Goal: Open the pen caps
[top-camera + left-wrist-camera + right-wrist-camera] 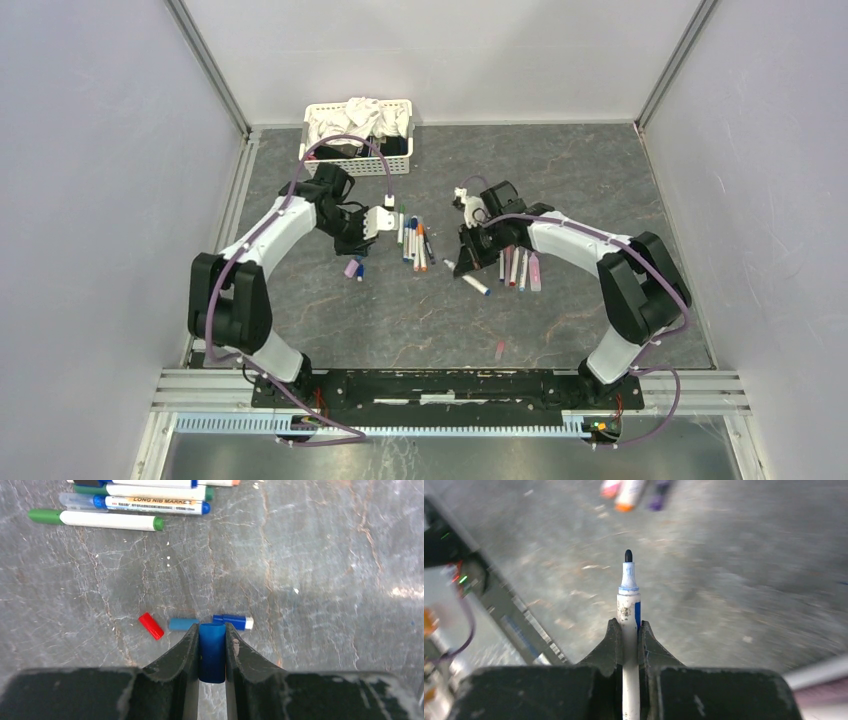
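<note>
The left fingers (191,639) are clenched on a dark blue cap (212,652), which lies lengthwise between them. Just past their tips, three loose pieces rest on the grey bench (325,580). A light blue cap (183,624) is at 10 o'clock. A red cap (151,626) lies tilted farther out at 9 o'clock. A short blue piece (232,622) with a white end is at 1 o'clock (cap or plug, I cannot tell). Toward 11 o'clock, well apart, capped pens lie side by side: a green pen (95,520) nearest, then a blue pen (150,504) printed "LONG NIB MARKER".

The right fingers (612,632) grasp an uncapped pen (629,600) by its white barrel, its dark nib pointing to 12 o'clock beyond the tips. From above, a row of pens (518,268) lies at 3 o'clock of these fingers. A white basket (357,140) sits at 12 o'clock of the left arm.
</note>
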